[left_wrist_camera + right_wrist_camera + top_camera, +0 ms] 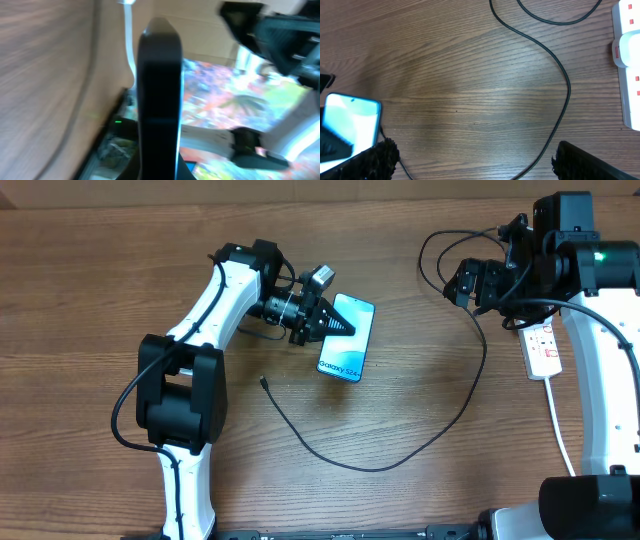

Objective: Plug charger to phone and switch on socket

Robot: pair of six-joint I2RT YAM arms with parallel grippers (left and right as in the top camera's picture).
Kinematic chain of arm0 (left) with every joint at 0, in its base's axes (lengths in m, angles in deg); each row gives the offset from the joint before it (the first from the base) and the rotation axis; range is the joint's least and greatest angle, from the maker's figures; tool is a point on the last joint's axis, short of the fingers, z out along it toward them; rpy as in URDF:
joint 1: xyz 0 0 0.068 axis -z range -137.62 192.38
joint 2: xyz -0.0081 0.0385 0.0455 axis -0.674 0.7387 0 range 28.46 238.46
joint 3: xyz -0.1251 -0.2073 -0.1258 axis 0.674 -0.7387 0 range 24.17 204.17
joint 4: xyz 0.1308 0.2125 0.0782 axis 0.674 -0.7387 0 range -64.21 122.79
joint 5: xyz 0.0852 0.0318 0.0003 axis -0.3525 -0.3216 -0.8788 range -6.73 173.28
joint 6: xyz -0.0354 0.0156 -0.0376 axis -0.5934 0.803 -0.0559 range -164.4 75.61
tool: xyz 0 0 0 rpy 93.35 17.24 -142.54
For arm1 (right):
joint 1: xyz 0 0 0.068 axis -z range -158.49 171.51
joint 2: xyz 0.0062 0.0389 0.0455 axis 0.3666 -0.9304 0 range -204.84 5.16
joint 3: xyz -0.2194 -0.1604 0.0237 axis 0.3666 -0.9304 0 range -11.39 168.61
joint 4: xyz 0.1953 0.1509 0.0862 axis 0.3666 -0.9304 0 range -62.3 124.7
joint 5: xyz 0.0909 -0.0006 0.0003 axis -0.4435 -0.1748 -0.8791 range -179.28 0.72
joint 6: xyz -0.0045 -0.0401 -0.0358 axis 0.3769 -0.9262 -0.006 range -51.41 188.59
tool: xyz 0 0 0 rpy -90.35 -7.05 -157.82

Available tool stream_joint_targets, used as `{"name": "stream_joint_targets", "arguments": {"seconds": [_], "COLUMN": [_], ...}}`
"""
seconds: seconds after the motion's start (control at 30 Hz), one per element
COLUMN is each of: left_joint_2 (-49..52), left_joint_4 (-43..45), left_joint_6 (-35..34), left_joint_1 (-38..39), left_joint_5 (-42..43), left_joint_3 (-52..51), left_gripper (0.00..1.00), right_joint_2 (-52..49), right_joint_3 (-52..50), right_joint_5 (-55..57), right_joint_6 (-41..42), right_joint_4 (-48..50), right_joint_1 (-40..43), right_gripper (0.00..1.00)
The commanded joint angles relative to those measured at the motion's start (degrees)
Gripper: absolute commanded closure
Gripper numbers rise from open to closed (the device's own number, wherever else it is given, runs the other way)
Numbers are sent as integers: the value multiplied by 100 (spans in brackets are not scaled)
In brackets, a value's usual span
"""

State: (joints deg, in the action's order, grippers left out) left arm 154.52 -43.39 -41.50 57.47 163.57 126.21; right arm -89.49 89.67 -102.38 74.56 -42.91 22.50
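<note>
- Phone (350, 345), overhead: it is held up above the wooden table (100, 240), its screen lit light blue and reading "Galaxy S24+". The left fingers (336, 323) are clamped on its upper left edge. Whether it is held flat or tipped cannot be told from above.
- Overhead: the small connector tip of the charger (350, 464) lies loose on the table to the lower left of the phone, near it but not touching. The thin black cable loops below the phone, then climbs well to its right.
- Overhead: the socket (543, 350), white with red marks, lies far to the right of the phone, partly under the right arm. The right fingers (465, 282) hang to the right of the phone, closer to the socket.
- Left wrist: the view is blurred. The phone (160, 100) shows as a dark edge seen end-on in the middle, with the table (45, 75) to its left.
- Right wrist: the right fingers (590, 162) stand wide apart at the lower corners, holding nothing. The phone (350, 120) is at the left edge. To its right the charger (565, 90) crosses bare table (470, 100), and the socket (627, 75) is farthest right.
</note>
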Motion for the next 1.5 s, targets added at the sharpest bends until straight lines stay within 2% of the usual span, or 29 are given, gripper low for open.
{"name": "stream_joint_targets", "arguments": {"seconds": [0.0,0.17,0.37,0.8,1.0,1.47], "left_joint_2": [-201,-201,-201,-201,-201,-201], "left_joint_4": [-393,-1185,-1532,-1779,-1812,-1919], "left_joint_6": [785,1353,1694,1845,2455,2369], "left_joint_1": [31,-20,-203,-872,-984,-1095], "left_joint_5": [1036,1036,1036,942,931,767], "left_joint_3": [168,168,168,168,168,168], "left_gripper": [96,96,96,96,96,96], "right_joint_2": [76,76,76,76,76,76], "right_joint_3": [90,90,92,92,92,90], "right_joint_5": [22,22,22,22,22,22], "right_joint_6": [-48,-48,-48,-48,-48,-48], "right_joint_4": [13,13,13,13,13,13], "right_joint_1": [-7,-7,-7,-7,-7,-7], "right_gripper": [0,0,0,0,0,0]}}
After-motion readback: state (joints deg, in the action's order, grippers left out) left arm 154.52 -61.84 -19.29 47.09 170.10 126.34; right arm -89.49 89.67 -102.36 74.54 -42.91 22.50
